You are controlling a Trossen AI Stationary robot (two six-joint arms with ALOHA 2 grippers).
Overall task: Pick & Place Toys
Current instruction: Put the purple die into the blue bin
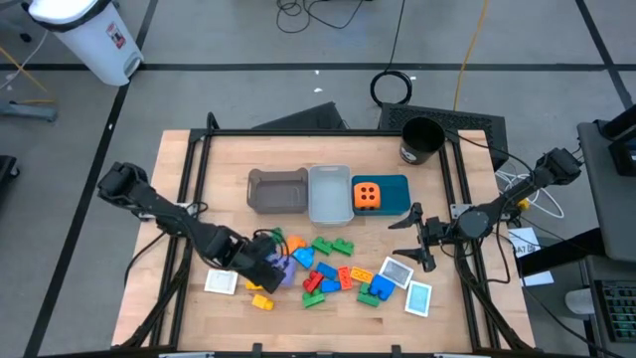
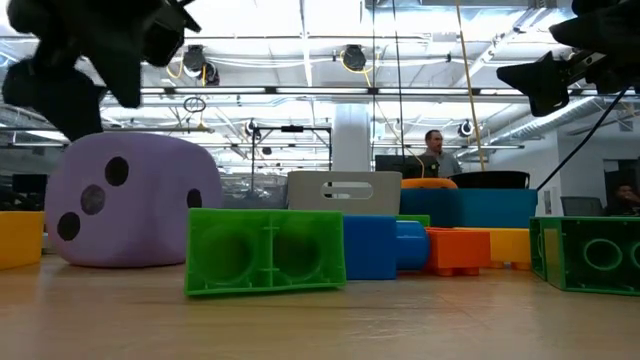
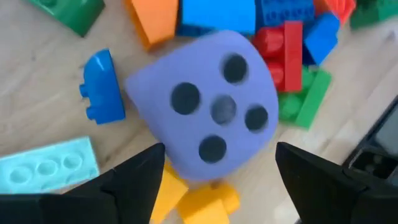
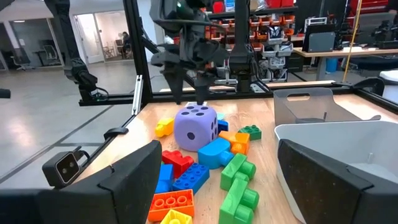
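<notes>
Overhead, left gripper (image 3: 214,177) wide open, straddling purple dotted foam cube (image 3: 208,106), not gripping; plastic bricks (image 1: 333,276) crowd round. Right gripper (image 1: 415,237) open, empty. No legible writing.

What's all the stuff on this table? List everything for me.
Purple cube: one, in the brick pile, under the left gripper.
Orange cube: one, inside the teal bin.
Bricks: many, mixed colours, table front.
Cards: several, white, beside the pile.
Grey bin, clear bin: one each, mid-table.
Cup: one, black, back right.
Left gripper: open, over the purple cube.
Right gripper: open, right of the pile.
</notes>
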